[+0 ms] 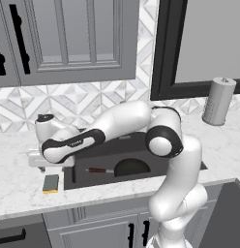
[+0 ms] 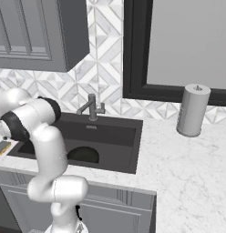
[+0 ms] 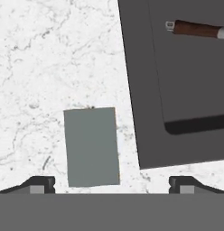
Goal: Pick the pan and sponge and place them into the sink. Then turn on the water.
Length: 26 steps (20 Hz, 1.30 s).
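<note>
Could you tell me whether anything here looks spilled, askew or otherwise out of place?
Nothing stands out. The pan already lies in the sink, and the sponge sits flat on the counter left of the basin, below the open tool. The faucet is dry.

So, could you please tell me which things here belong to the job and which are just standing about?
Job:
- pan, already in the sink
- sponge, on the counter beside the sink
- faucet
- hand, open above the sponge

Standing about:
- paper towel roll
- wall cabinets
</note>
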{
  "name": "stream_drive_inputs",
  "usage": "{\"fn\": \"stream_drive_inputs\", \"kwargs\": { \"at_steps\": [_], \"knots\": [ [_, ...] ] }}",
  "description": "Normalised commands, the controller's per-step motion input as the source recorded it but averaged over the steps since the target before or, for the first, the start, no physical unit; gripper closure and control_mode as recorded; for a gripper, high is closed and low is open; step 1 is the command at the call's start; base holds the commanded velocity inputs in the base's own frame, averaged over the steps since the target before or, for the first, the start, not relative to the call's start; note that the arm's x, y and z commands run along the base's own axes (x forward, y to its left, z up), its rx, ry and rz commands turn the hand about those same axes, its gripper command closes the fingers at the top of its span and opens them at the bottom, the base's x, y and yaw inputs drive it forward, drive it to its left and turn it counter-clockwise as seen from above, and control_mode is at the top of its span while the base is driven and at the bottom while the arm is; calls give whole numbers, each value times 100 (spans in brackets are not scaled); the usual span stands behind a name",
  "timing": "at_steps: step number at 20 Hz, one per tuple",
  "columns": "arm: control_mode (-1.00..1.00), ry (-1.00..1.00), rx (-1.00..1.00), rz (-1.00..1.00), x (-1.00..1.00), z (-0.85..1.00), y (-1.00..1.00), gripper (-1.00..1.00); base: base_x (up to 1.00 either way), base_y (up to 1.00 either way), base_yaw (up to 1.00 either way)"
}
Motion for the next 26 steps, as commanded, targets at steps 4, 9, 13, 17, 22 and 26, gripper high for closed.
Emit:
{"fn": "stream_drive_inputs", "kwargs": {
  "at_steps": [4,9,13,17,22,26],
  "knots": [
    [-100,0,0,2,0,-28,15,-100,0,0,0],
    [-100,0,0,2,0,-22,13,-100,0,0,0],
    [-100,0,0,2,0,-19,4,-100,0,0,0],
    [-100,0,0,4,0,-20,0,-100,0,0,0],
    [-100,1,0,6,0,-21,0,-100,0,0,0],
    [-100,2,0,6,0,-25,0,-100,0,0,0]
  ]
}}
